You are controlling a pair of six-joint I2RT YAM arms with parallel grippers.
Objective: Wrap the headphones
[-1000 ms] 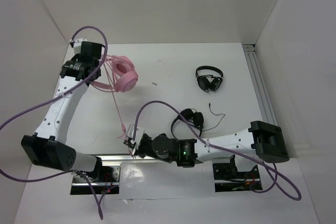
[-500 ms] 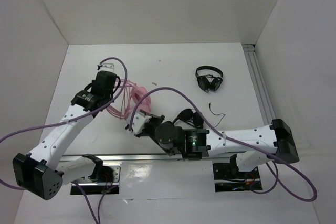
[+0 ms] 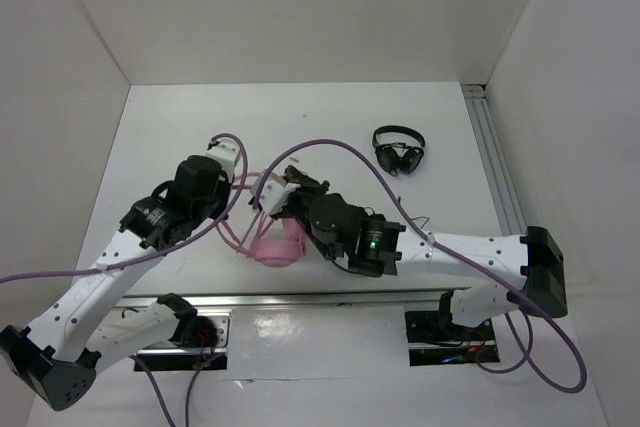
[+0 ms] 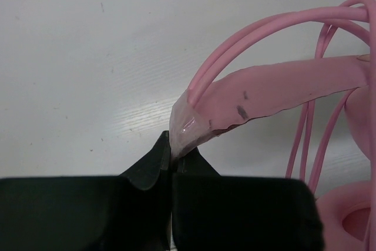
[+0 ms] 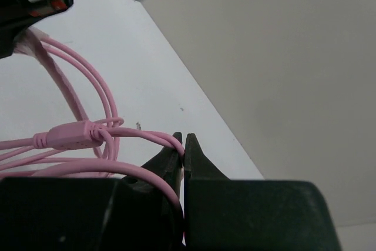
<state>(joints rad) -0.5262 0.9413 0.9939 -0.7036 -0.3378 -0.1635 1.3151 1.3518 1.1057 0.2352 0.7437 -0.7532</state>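
Observation:
The pink headphones [image 3: 272, 245] hang low over the table's near middle, held up between both arms. My left gripper [image 3: 236, 183] is shut on the end of the pink headband strap [image 4: 276, 95], pinched at its clear tip between my fingertips [image 4: 171, 156]. A pink ear cup [image 4: 352, 216] shows at the lower right of the left wrist view. My right gripper [image 3: 276, 193] is shut on the thin pink cable [image 5: 135, 136], which loops over my fingertips [image 5: 183, 140]. A thicker pink inline piece [image 5: 70, 136] sits on the cable among several loops.
A small black headset [image 3: 398, 150] lies at the back right. An aluminium rail [image 3: 492, 162] runs along the table's right edge. White walls close in the left, back and right. Purple arm cables [image 3: 340, 152] arc over the middle.
Both arms swung toward the table's middle. The headphones came from the far left corner to the near middle. The right gripper carried the cable from the front edge up beside the left gripper.

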